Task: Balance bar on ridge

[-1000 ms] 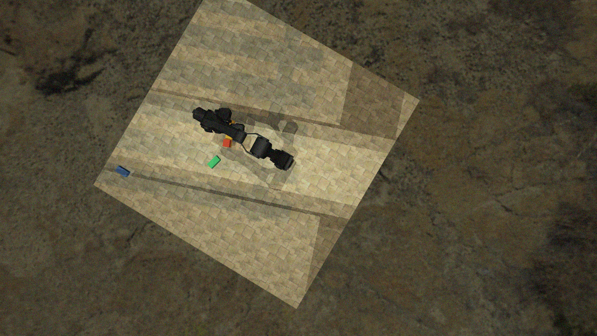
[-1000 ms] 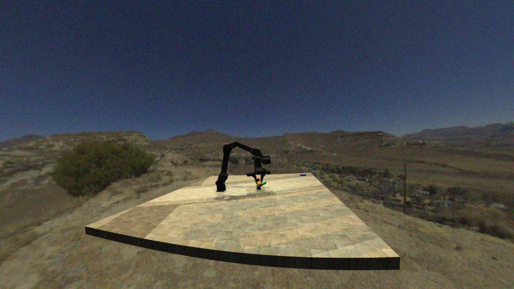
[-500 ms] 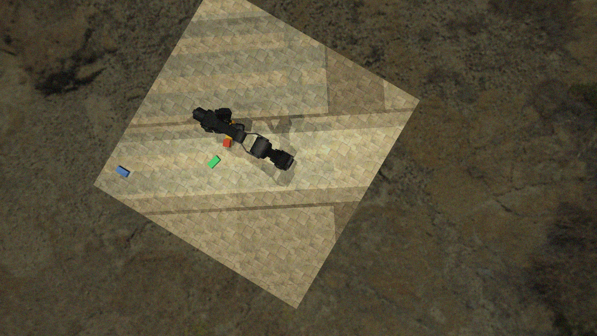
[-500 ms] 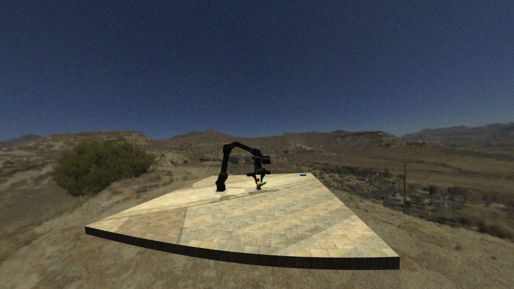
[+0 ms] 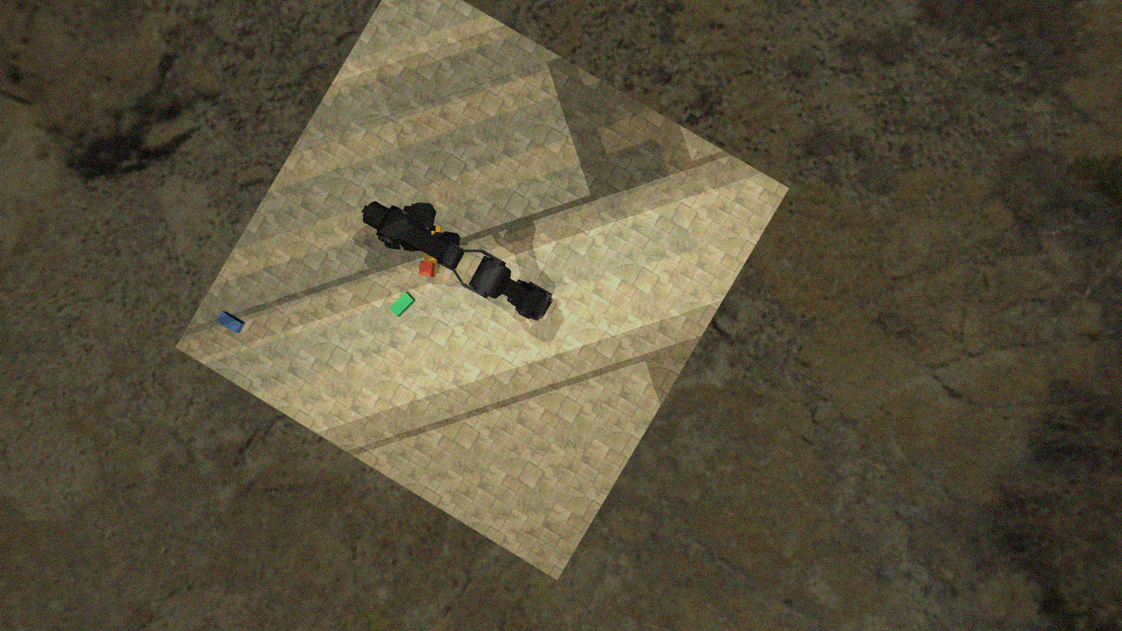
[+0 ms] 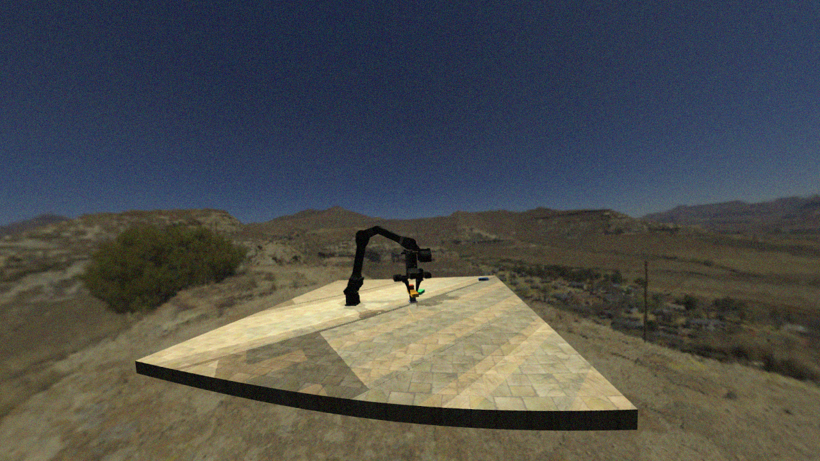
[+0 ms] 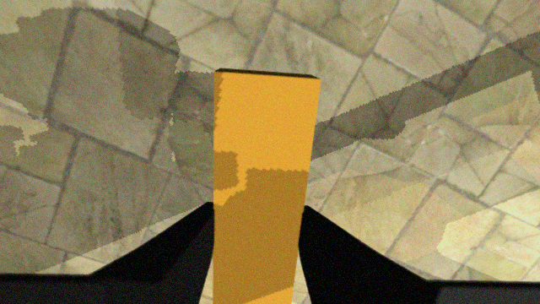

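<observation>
One risk: tool [image 7: 256, 236] clamped on orange bar [image 7: 263, 169]; off-centre release over red ridge [image 5: 426, 268] tips it onto counter [image 5: 549, 439].

Top cam: you look straight down from high up, whole surface [image 5: 596, 439] in shot. Ext cam: low, far off, facing across it toward the arm [image 6: 366, 252] w/ hills behind. Wrist cam: very close, aimed down past the pincer [image 7: 256, 249]. Top & ext share arm + surface.

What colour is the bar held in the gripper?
Orange-yellow, partly in shadow. The bar, clamped in the gripper, shows best in the wrist view.
</observation>
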{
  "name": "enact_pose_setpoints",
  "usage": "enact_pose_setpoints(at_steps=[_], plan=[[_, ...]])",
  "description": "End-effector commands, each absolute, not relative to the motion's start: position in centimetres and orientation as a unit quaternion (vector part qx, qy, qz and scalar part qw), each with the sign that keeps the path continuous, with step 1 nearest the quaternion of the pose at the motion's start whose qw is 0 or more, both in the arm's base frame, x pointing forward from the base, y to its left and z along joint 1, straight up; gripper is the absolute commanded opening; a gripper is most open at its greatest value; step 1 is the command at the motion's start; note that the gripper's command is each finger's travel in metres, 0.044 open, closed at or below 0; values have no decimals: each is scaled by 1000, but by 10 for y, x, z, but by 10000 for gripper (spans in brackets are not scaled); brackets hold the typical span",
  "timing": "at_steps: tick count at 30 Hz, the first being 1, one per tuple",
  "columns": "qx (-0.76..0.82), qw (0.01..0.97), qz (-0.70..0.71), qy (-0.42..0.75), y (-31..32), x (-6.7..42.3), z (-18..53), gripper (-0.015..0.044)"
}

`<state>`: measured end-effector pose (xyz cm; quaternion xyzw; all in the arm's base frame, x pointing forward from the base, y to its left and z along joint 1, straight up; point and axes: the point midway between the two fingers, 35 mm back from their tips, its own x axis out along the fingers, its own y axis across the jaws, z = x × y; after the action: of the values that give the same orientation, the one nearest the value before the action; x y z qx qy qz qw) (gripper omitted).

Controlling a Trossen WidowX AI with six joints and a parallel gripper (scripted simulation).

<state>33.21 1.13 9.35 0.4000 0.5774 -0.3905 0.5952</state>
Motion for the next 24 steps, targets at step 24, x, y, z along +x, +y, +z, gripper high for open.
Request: enact_pose_setpoints(at_steps=[24], plan=[[402,594,-390,578,12,332,91,0]])
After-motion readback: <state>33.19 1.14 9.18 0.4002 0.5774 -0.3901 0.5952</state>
